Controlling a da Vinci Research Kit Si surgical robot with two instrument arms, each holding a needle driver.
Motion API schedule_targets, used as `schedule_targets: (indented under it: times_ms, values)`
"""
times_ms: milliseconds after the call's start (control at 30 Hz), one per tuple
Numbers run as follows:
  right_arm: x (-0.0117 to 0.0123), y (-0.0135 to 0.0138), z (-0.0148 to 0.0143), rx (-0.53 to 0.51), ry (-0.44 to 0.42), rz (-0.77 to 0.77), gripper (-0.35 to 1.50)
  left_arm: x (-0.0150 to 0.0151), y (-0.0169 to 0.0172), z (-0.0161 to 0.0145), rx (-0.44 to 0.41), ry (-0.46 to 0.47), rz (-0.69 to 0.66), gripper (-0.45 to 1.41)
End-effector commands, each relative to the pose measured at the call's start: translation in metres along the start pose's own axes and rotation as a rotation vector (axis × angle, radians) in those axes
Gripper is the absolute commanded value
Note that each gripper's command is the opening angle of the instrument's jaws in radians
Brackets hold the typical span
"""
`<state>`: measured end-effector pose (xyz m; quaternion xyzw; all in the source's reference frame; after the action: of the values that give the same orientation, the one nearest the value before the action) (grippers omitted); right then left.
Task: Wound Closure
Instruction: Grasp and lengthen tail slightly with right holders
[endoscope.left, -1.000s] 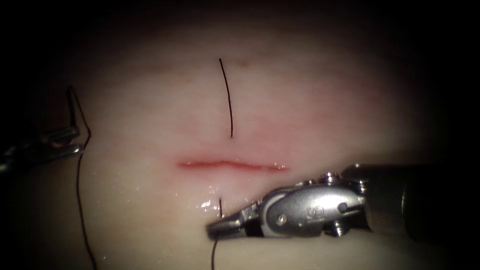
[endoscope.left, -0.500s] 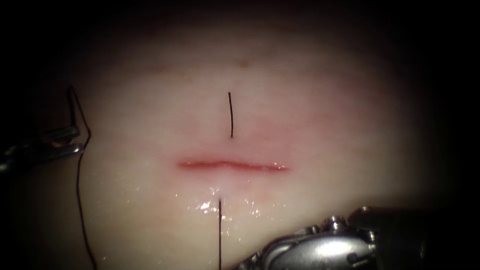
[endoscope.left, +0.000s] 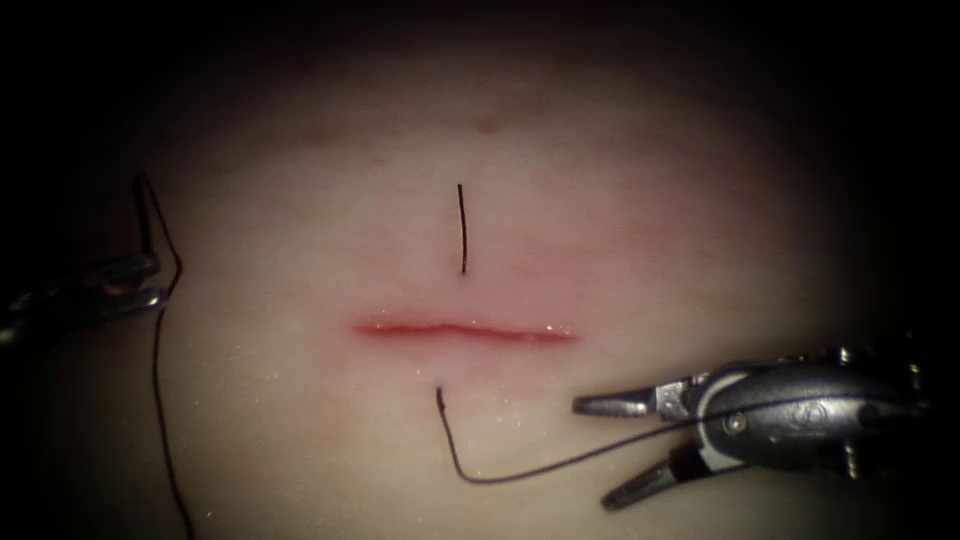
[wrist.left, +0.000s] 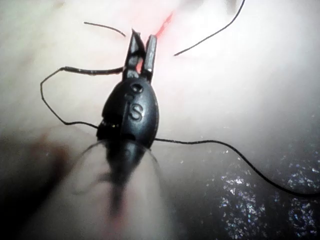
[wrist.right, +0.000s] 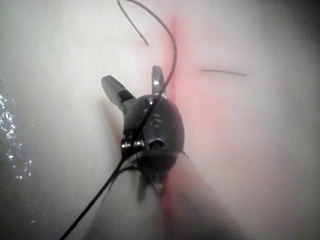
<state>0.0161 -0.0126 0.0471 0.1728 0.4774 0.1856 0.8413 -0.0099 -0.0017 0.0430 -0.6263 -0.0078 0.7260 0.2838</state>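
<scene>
The cut (endoscope.left: 460, 328) runs across the middle of the tissue (endoscope.left: 650, 220). Thread (endoscope.left: 520, 472) comes out of the tissue just below the cut, curves down, and lies slack across my right tool's body. A short thread tail (endoscope.left: 462, 228) sticks out above the cut. Right of the cut and below it, my right tool (endoscope.left: 595, 452) has its jaws spread wide, nothing gripped between them (wrist.right: 132, 75). Far to the cut's left, my left tool (endoscope.left: 160, 280) is shut on the dark needle (endoscope.left: 150, 215), which is out of the tissue. The same grip is seen up close (wrist.left: 142, 36) on the needle (wrist.left: 95, 71).
More thread (endoscope.left: 160, 420) hangs down from the left tool along the tissue's left side. A thin line of red fluid lies in the cut. Small wet glints sit on the tissue below the cut.
My right tool pulled the thread downward, shortening the tail above the cut. Then it opened, let the thread go and came up to the right. The thread now lies slack. The left tool stayed still.
</scene>
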Motion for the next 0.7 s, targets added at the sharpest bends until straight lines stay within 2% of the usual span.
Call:
schedule_targets:
  times_ms: [33, 167, 233, 333, 400, 433, 533, 700]
  values:
    - [-0.0005, 0.0011, 0.0013, -0.023, 0.006, 0.135, 1.18, -0.0008, 0.0004, 0.0005, -0.001, 0.0, -0.002, -0.45]
    - [-0.001, 0.0031, 0.0025, -0.068, 0.053, 0.441, 1.2, -0.0008, 0.0004, 0.0005, -0.001, 0.0, -0.002, -0.45]
    - [-0.0014, 0.0044, 0.0037, -0.098, 0.056, 0.466, 1.38, -0.0008, 0.0004, 0.0005, -0.004, 0.001, -0.002, -0.45]
    - [-0.0018, 0.0054, 0.0048, -0.097, 0.061, 0.571, 1.28, -0.0008, 0.0004, 0.0004, -0.004, 0.001, -0.002, -0.45]
    - [-0.002, 0.0063, 0.0057, -0.112, 0.066, 0.707, 1.25, -0.0008, 0.0004, 0.0004, -0.004, 0.001, -0.002, -0.45]
    - [-0.0023, 0.0072, 0.0066, -0.138, 0.077, 0.86, 1.25, -0.0008, 0.0004, 0.0004, -0.004, 0.001, -0.002, -0.45]
    - [-0.0028, 0.0087, 0.0082, -0.177, 0.097, 1.033, 1.18, -0.0008, 0.0004, 0.0005, -0.004, 0.001, -0.002, -0.45]
    - [-0.0032, 0.0109, 0.0109, -0.127, 0.132, 1.177, 1.18, -0.0008, 0.0004, 0.0004, -0.004, 0.001, -0.001, -0.45]
